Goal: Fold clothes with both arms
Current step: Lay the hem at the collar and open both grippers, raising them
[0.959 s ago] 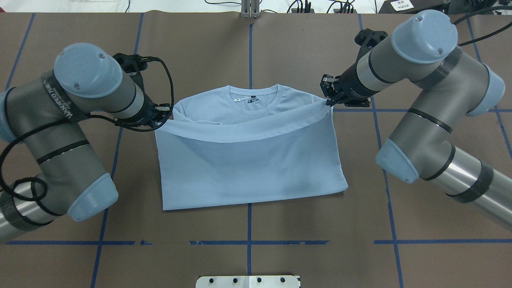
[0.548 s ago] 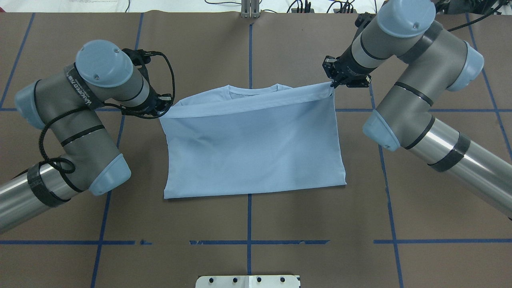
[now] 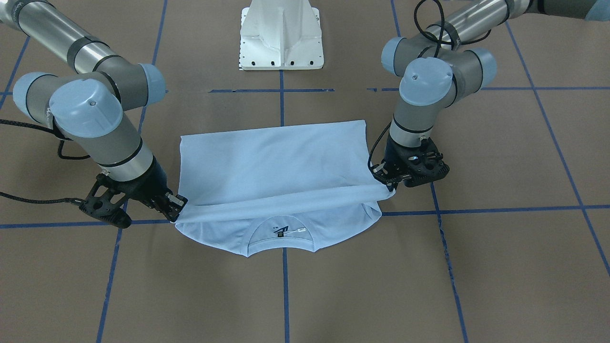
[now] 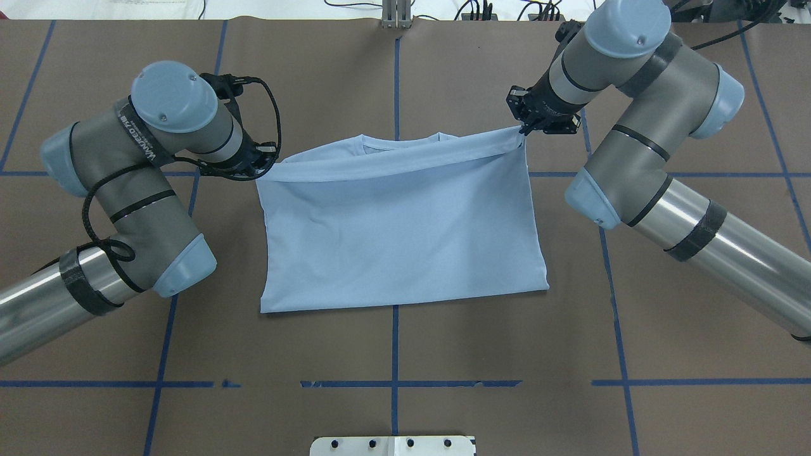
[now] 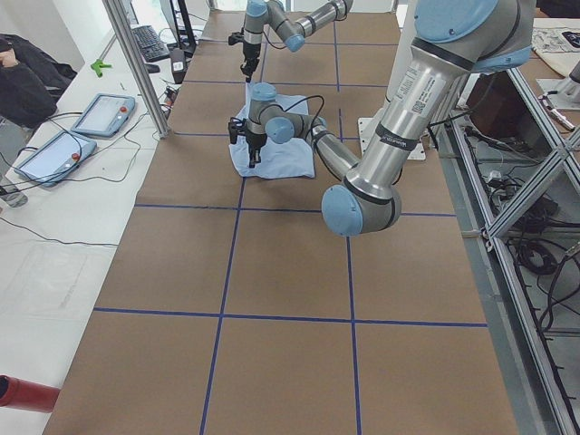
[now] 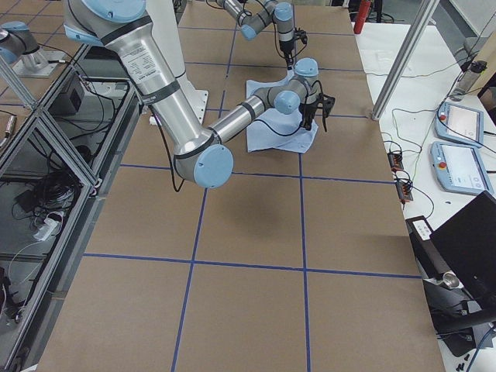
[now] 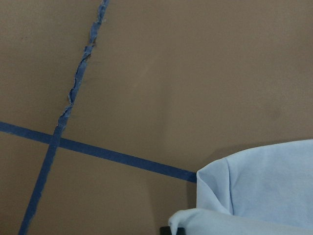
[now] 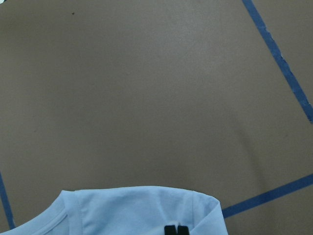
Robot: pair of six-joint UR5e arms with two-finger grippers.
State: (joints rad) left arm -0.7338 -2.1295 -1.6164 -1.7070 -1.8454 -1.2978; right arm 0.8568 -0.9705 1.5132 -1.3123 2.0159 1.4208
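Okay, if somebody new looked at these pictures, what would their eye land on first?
The light blue T-shirt in the middle of the table, folded over toward its collar. The left gripper and right gripper each pinch one corner of the folded-over edge, holding it stretched between them just short of the collar.

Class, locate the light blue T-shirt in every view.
Front-facing: T-shirt at centre.
Overhead: T-shirt at centre.
Exterior left: T-shirt small, upper middle.
Exterior right: T-shirt small, upper middle.
Left wrist: T-shirt in bottom right corner.
Right wrist: T-shirt along bottom edge.
Shared landmark: blue tape lines around the shirt.
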